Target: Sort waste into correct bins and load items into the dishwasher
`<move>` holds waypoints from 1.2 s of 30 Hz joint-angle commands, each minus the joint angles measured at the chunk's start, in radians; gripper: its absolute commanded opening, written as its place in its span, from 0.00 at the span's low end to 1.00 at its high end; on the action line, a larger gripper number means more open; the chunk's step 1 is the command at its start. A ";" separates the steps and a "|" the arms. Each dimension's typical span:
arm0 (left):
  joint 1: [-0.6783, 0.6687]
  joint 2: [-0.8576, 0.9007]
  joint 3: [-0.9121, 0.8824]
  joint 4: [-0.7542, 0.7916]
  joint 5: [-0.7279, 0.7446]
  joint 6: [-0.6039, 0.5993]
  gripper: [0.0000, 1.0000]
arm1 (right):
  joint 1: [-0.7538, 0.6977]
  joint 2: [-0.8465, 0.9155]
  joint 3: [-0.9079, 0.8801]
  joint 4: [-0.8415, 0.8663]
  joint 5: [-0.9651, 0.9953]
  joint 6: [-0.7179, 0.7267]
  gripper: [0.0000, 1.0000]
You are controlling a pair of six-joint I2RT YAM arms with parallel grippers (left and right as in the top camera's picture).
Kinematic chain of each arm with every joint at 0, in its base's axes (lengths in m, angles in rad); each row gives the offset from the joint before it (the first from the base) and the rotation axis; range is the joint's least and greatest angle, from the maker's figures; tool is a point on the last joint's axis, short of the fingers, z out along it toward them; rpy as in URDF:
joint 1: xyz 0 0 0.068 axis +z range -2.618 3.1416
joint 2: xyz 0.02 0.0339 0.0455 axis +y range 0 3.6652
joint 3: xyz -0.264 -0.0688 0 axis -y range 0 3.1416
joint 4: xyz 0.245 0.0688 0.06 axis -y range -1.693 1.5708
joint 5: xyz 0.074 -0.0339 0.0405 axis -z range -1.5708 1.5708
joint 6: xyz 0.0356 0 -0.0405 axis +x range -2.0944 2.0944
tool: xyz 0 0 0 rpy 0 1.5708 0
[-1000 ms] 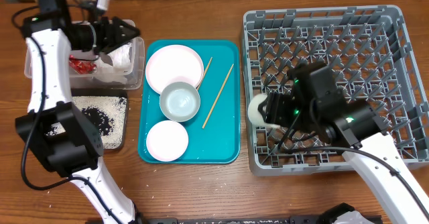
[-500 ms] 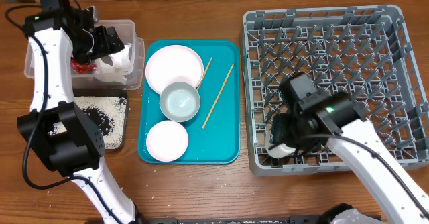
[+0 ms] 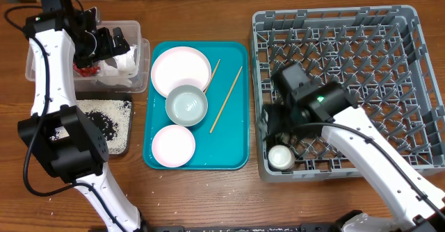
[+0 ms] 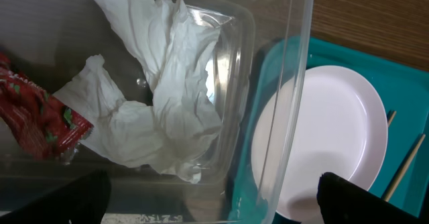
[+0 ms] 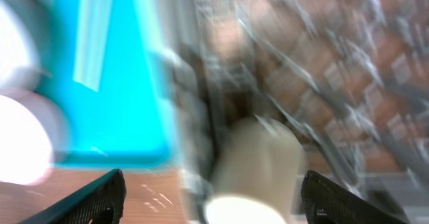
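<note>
Left fingers (image 4: pixel 67 197) are spread wide and empty over the tub (image 4: pixel 295 83). The tissue (image 4: pixel 167 103) and wrapper (image 4: pixel 37 120) lie inside it, probably binned there as dry waste. Right fingers (image 5: pixel 94 194) are also wide with nothing gripped, though that view is blurred. They are moving quickly away from the cup (image 3: pixel 281 157), which sits in the rack's (image 3: pixel 389 23) near left corner between pegs, likely so it stays put. Grains (image 3: pixel 119 107) are seen in the black tray (image 3: pixel 104 124) just beside the tub. Not yet loaded on the teal tray (image 3: pixel 233 142) are the large plate (image 3: pixel 181 69), bowl (image 3: pixel 186 104), small plate (image 3: pixel 173 144) and chopsticks (image 3: pixel 227 98). All of it is carried by the wooden surface (image 3: pixel 208 197).
</note>
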 commanded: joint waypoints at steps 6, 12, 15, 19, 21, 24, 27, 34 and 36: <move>-0.003 -0.014 0.026 0.000 -0.010 0.001 1.00 | 0.097 0.157 0.099 0.517 -0.005 -0.072 0.77; -0.002 -0.014 0.026 0.000 -0.010 0.001 1.00 | 0.147 0.385 0.099 0.643 -0.056 -0.068 0.61; -0.003 -0.014 0.026 0.000 -0.010 0.001 1.00 | 0.149 0.450 0.099 0.677 -0.100 -0.044 0.52; 0.000 -0.014 0.026 0.000 -0.010 0.001 1.00 | 0.149 0.518 0.099 0.702 -0.184 -0.041 0.39; 0.000 -0.014 0.026 0.000 -0.010 0.001 1.00 | 0.149 0.534 0.099 0.716 -0.220 -0.041 0.35; 0.000 -0.014 0.026 0.000 -0.010 0.001 1.00 | 0.149 0.539 0.099 0.716 -0.224 -0.037 0.25; 0.000 -0.014 0.026 0.000 -0.009 0.001 1.00 | 0.149 0.539 0.099 0.719 -0.224 -0.032 0.15; 0.000 -0.014 0.026 0.000 -0.010 0.001 1.00 | 0.171 0.548 0.099 0.709 -0.185 0.012 0.16; 0.000 -0.014 0.026 0.000 -0.010 0.001 1.00 | 0.173 0.557 0.099 0.718 -0.182 0.012 0.21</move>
